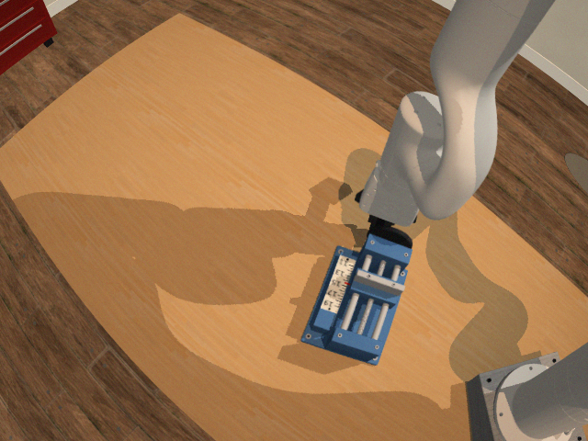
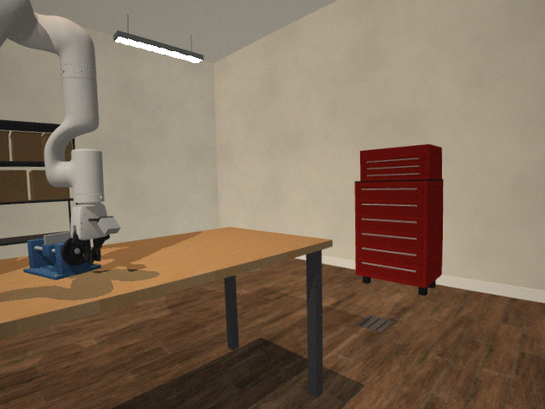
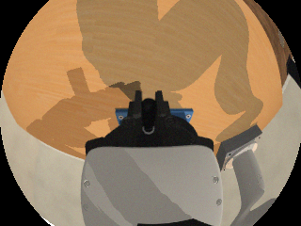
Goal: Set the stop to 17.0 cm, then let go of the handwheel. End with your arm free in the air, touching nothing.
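The handwheel (image 1: 395, 235) (image 2: 74, 251) will likely turn stiffly, best held by its crank knob (image 3: 149, 107), which the gripper (image 1: 375, 223) (image 2: 92, 259) (image 3: 148, 99) grips

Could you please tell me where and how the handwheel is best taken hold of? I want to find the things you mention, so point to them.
I would grip the handwheel (image 1: 398, 235) (image 2: 70, 251) by its crank knob (image 3: 149, 109), coming from above with the fingers either side. The wheel stands upright on the end of the blue fixture (image 1: 363, 345) (image 2: 42, 270), and the knob sticks out from its outer face.
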Motion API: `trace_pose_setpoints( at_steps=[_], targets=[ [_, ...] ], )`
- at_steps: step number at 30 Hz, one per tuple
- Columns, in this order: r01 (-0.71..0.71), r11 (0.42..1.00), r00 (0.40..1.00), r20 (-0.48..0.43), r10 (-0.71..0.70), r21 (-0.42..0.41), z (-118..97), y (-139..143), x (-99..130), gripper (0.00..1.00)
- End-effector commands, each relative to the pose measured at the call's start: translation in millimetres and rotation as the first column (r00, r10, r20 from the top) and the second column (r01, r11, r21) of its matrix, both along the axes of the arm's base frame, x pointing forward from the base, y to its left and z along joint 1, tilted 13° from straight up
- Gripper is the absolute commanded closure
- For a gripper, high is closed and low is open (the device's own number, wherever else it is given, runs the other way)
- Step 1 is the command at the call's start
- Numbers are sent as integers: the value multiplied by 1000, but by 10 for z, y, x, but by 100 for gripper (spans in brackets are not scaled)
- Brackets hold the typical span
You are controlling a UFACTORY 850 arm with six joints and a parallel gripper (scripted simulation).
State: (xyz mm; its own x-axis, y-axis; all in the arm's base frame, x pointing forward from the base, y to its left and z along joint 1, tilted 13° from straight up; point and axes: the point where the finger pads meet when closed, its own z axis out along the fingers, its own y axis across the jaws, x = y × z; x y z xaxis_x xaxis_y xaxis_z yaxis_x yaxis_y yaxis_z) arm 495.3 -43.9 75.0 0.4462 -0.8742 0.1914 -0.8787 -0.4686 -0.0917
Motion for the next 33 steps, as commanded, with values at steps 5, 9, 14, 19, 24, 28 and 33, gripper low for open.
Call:
trace_pose_setpoints(
  at_steps=[5, 9, 14, 19, 24, 28, 33],
  targets=[
    [0, 1000, 1000, 8, 0, -5, -69, -40, -36, 94],
    [0, 1000, 1000, 8, 0, -5, -96, -57, -58, 94],
    [0, 1000, 1000, 8, 0, -5, -132, -89, -105, 94],
    [0, 1000, 1000, 8, 0, -5, -159, -125, -164, 94],
    [0, 1000, 1000, 8, 0, -5, -167, -150, -211, 94],
    [0, 1000, 1000, 8, 0, -5, -156, -196, -305, 94],
    [0, 1000, 1000, 8, 0, -5, -17, -254, -483, 94]
  ],
)
